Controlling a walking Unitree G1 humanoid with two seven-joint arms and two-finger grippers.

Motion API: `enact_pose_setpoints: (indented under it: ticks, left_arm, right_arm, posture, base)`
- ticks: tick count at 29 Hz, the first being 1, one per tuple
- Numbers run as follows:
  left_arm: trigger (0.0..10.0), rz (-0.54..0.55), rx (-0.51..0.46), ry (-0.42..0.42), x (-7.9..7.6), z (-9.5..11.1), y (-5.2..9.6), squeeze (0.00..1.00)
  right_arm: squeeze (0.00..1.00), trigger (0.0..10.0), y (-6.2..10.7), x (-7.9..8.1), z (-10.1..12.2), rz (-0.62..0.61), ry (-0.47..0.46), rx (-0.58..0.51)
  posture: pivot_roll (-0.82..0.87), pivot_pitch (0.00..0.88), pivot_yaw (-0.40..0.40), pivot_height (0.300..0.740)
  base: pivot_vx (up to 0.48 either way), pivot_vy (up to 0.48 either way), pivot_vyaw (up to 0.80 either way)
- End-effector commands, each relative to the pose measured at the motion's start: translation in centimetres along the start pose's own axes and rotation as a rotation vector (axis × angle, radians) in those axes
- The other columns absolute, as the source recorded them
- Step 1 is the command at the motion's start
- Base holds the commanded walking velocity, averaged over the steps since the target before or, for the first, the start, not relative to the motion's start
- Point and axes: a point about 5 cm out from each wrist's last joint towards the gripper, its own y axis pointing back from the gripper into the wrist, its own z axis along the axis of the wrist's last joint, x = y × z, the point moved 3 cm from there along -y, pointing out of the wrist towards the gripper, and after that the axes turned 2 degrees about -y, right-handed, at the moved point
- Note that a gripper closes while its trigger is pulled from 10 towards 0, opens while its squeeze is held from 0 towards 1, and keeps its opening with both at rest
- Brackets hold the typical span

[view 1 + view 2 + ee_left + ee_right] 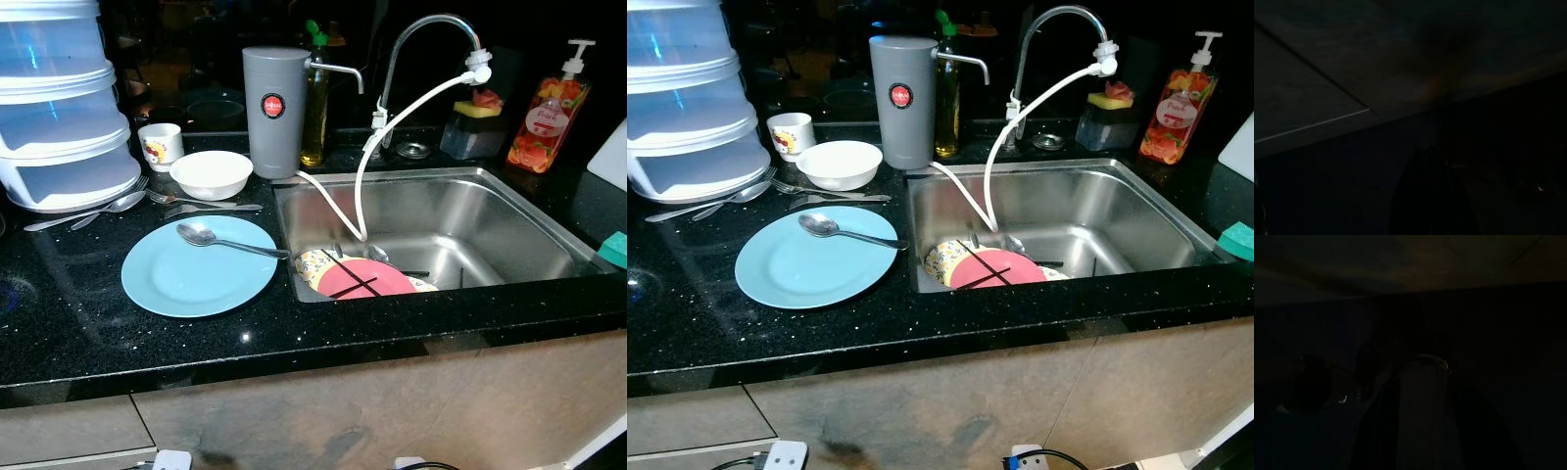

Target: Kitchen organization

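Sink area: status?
Left hand moving, wrist views dark. Blue plate with spoon on counter; pink plate in sink. White hose hangs into sink.

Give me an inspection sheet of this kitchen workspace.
Surface: black speckled stone counter, dry-looking.
Job's things: round light-blue plate with a metal spoon on it; white bowl; pink plate in the steel sink.
Clutter: loose forks, small printed cup, grey cylindrical canister, orange soap bottle.
End effectors: both wrist views too dark to judge.
Cables: white hose from tap into sink.
Surroundings: stacked white containers.
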Motion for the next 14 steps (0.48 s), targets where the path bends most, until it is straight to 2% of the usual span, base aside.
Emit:
enact_pose_setpoints:
  ticks: [1, 4, 5, 7, 9, 12, 14]
  left_arm:
    - [10.0, -0.013, 0.019, -0.008, -0.5, -0.8, 0.2, 0.00]
    - [10.0, 0.023, 0.027, 0.026, -0.1, -1.2, 0.3, 0.00]
    - [10.0, 0.036, 0.065, 0.016, 0.3, -1.8, 0.5, 0.00]
    - [10.0, 0.041, 0.079, 0.004, 0.5, -2.0, 0.6, 0.00]
    - [10.0, 0.086, 0.090, 0.044, 1.4, -2.4, 0.8, 0.00]
    - [10.0, 0.142, 0.081, 0.084, 2.5, -2.5, 1.1, 0.00]
    - [10.0, 0.137, 0.082, 0.093, 2.4, -2.6, 1.1, 0.00]
  right_arm:
    - [0.00, 10.0, -0.1, 0.2, 0.4, 0.008, -0.009, -0.020]
    - [0.00, 10.0, -0.1, 0.7, -0.2, 0.030, 0.059, 0.018]
    - [0.00, 10.0, -0.1, 0.6, -0.1, 0.013, 0.059, 0.018]
    - [0.00, 10.0, -0.1, 0.5, 0.1, 0.008, 0.035, 0.003]
    - [0.00, 10.0, -0.2, 0.7, 0.5, 0.020, 0.008, -0.017]
    - [0.00, 10.0, -0.1, 0.7, -0.1, 0.022, 0.056, 0.015]
    - [0.00, 10.0, -0.1, 0.6, -0.2, 0.016, 0.066, 0.021]
  posture:
    - [0.05, 0.036, -0.040, 0.740]
    - [0.04, 0.045, -0.017, 0.740]
    - [0.04, 0.040, -0.024, 0.740]
    - [0.04, 0.039, -0.029, 0.740]
    - [0.05, 0.022, -0.041, 0.740]
    - [0.04, 0.033, -0.023, 0.740]
    - [0.04, 0.022, -0.019, 0.740]
  base:
    - [0.000, 0.000, 0.00]
    - [0.000, 0.000, 0.00]
    - [0.000, 0.000, 0.00]
    - [0.000, 0.000, 0.00]
    - [0.000, 0.000, 0.00]
    - [0.000, 0.000, 0.00]
    - [0.000, 0.000, 0.00]
